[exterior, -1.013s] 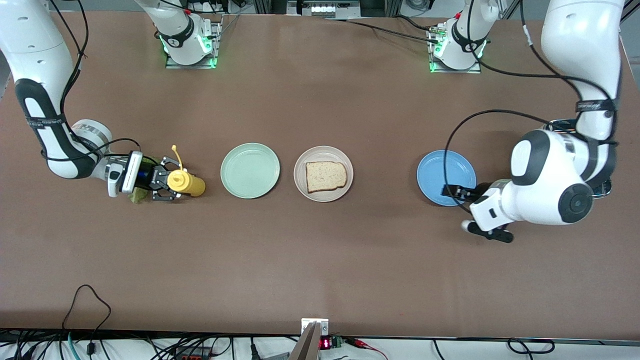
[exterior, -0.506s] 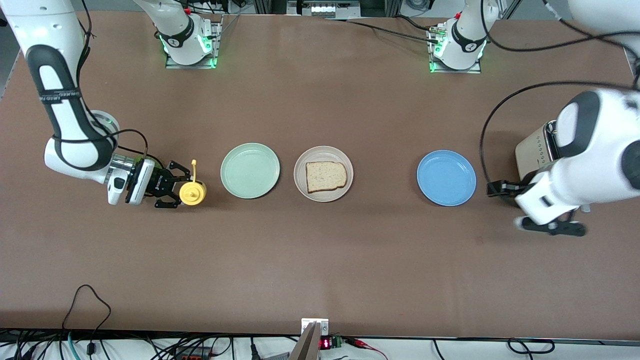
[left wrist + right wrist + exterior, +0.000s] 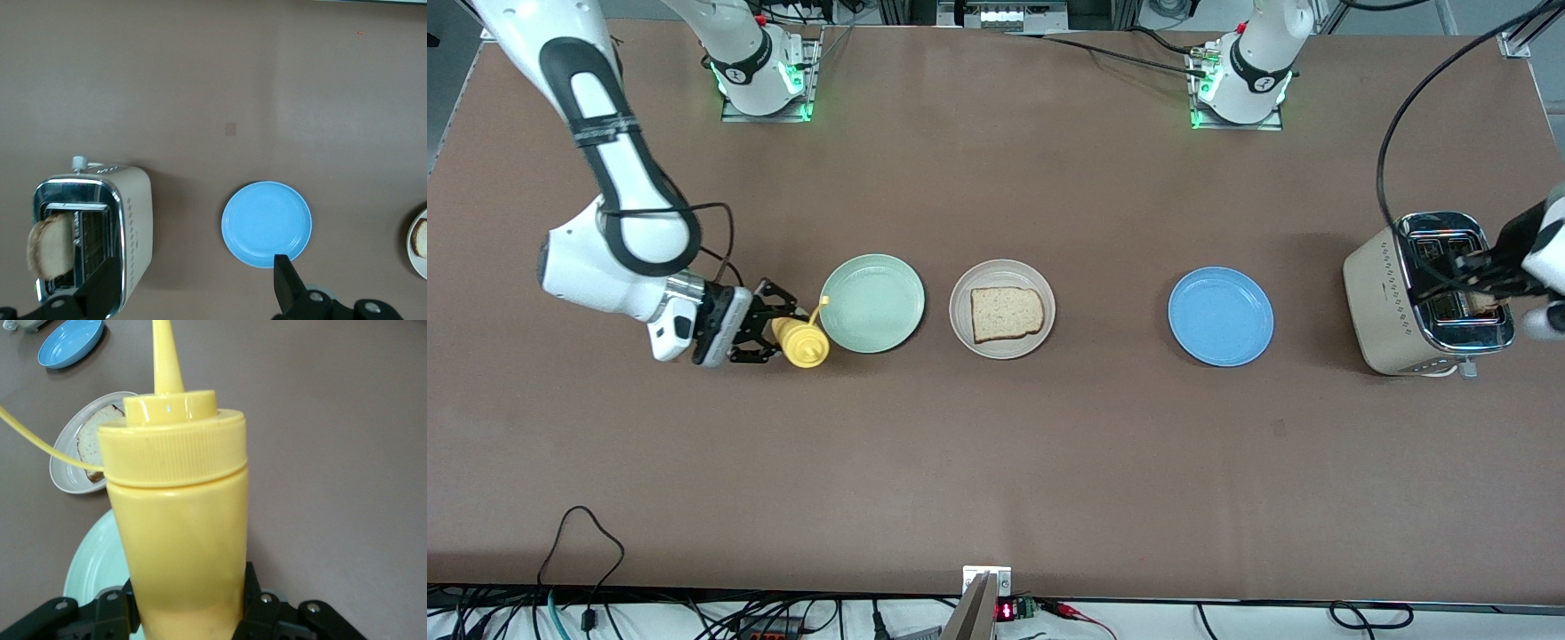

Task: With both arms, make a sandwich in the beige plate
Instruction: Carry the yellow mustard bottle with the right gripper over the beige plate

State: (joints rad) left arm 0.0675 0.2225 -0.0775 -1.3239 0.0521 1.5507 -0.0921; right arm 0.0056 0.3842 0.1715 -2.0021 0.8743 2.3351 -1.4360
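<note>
A: Status, largest item first?

B: Cream metal toaster [image 3: 1423, 298] directly under left gripper [image 3: 193, 303], jaws spread, empty; brown bread slice [image 3: 48, 247] in slot. Round beige plate [image 3: 1002, 308] with one slice of bread [image 3: 1007, 313], ahead of right gripper [image 3: 769, 331], clamped on yellow plastic squeeze bottle [image 3: 180, 520] beside mint-green plate [image 3: 871, 302].

A: Hazards?

B: Bottle slip if loosely clamped; toast jam or crush if pinched off-centre.

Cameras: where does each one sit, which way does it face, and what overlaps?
Front: high across the table, facing both bases; shows both arms.
Left wrist: looks down on toaster and blue plate; open left gripper fingers show.
Right wrist: looks along yellow bottle held by right gripper.
Shared: beige plate with bread slice in all three.
</note>
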